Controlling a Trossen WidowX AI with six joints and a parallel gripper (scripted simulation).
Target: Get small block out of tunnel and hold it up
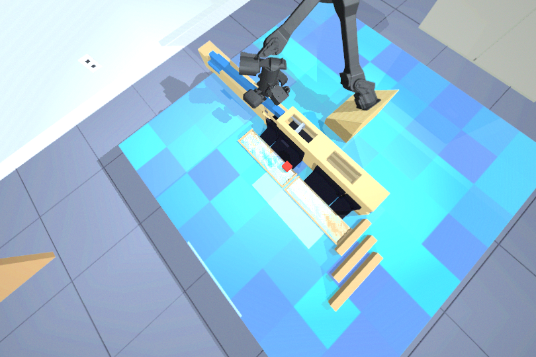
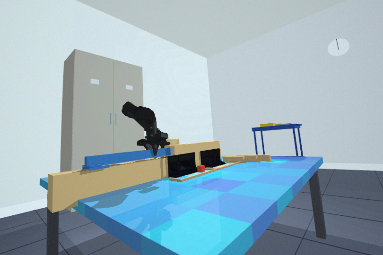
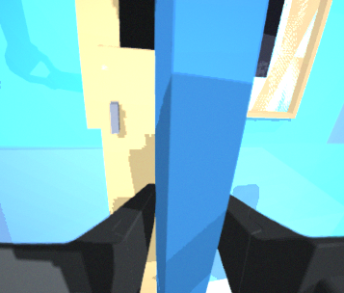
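My gripper (image 1: 265,102) (image 2: 155,153) (image 3: 180,190) is shut on the long blue handle (image 1: 240,77) (image 2: 123,156) (image 3: 208,145), with one finger on each side. The handle lies along the top of a wooden rail (image 2: 105,178) and reaches into the near end of the wooden tunnel (image 1: 322,144) (image 2: 197,146). A small red block (image 1: 286,166) (image 2: 201,168) is outside the tunnel's dark side openings, at a shallow wood-rimmed tray (image 2: 181,180) (image 3: 308,63). A pale bar (image 1: 299,127) shows in one top window. The rest of the cage is hidden.
Several wooden rods lie past the tunnel's far end, among them a long one (image 1: 355,281) and a shorter one (image 1: 353,237). A second shallow tray lies in line with the first. A wooden wedge (image 1: 339,117) stands by the arm's base. A small peg (image 3: 115,118) sits beside the handle.
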